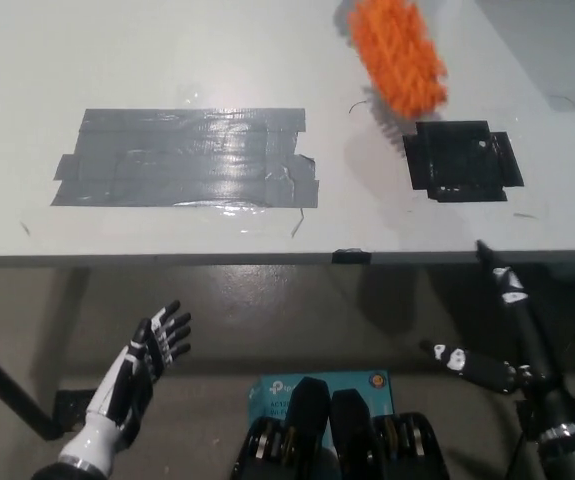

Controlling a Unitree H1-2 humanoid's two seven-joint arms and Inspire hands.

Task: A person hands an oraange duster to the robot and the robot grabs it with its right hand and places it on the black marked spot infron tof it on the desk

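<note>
An orange duster (399,52) with a spiky fluffy body hovers over the far right of the white desk (167,60), slightly blurred, just beyond the black taped spot (463,160); whoever holds it is out of view. My black right hand (507,335) is low at the bottom right, below the desk's front edge, open with fingers spread and holding nothing. It is well short of the duster. The white left hand (145,360) rests at the lower left under the desk edge, open and empty.
A large patch of grey tape (189,158) covers the desk's middle left. The desk's front edge (267,258) runs across the middle of the picture, with a small dark clip (351,256) on it. A black desk leg (7,385) stands at lower left.
</note>
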